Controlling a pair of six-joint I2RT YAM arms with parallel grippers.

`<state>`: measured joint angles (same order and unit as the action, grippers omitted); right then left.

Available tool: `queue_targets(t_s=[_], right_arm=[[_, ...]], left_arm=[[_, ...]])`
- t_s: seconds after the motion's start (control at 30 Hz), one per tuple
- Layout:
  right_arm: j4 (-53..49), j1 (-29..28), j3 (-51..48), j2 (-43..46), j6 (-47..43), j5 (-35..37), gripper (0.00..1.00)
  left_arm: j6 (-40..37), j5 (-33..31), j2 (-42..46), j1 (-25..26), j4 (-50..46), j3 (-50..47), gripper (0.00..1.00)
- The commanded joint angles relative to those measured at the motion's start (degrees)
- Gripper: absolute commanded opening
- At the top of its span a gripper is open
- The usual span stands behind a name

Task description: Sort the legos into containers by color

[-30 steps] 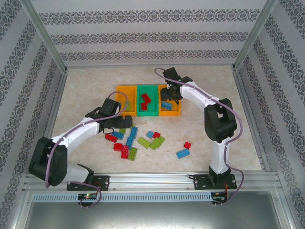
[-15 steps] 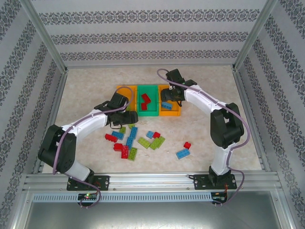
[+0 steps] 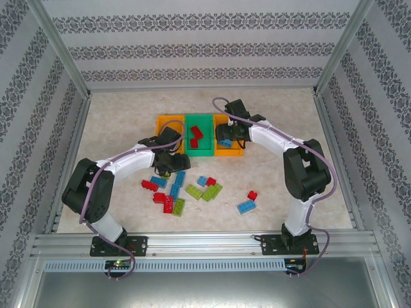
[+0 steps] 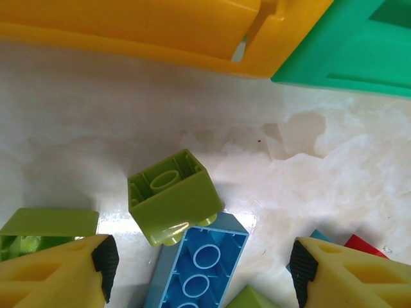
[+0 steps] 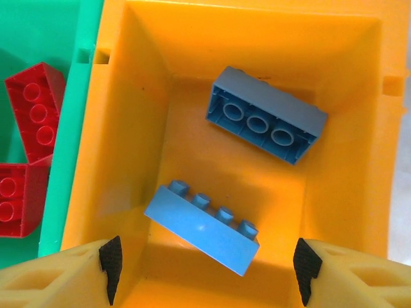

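Left gripper (image 4: 202, 260), moved right toward 3 o'clock, jaws spread, empty: centre over lime brick (image 4: 172, 196) at 11 o'clock before closing; right gripper (image 5: 205, 260) spread over orange bin (image 5: 334, 212).

Blue legos (image 5: 266, 125) in orange container (image 5: 347, 192), red legos (image 5: 37, 112) in green container (image 5: 38, 32)

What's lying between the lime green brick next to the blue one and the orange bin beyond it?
Nothing. In the left wrist view, the marbled tabletop between the lime green brick and the orange bin is bare.
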<state>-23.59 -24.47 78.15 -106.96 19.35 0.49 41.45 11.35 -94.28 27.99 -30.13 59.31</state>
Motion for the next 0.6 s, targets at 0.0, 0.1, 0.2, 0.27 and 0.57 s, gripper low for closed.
queue_targets(t_s=[0.0, 0.1, 0.2, 0.27, 0.57], right_arm=[[3.0, 1.5, -2.0, 2.0, 1.1, -2.7, 0.74], [4.1, 2.4, -3.6, 2.5, 1.3, -3.8, 0.74], [5.1, 3.3, -5.1, 3.2, 1.5, -4.6, 0.75], [5.5, 3.9, -5.8, 3.6, 1.5, -5.2, 0.75], [6.7, 5.4, -7.6, 4.8, 2.0, -6.6, 0.75]], left_arm=[[1.6, -2.3, -1.7, 0.6, -3.5, 2.7, 0.7], [1.4, -2.9, -2.9, 0.6, -4.3, 3.8, 0.68], [1.0, -2.9, -4.2, 0.6, -4.8, 4.6, 0.67], [0.8, -3.2, -4.8, 0.6, -5.3, 4.9, 0.67], [-0.1, -3.6, -6.6, 0.6, -5.6, 5.6, 0.64]])
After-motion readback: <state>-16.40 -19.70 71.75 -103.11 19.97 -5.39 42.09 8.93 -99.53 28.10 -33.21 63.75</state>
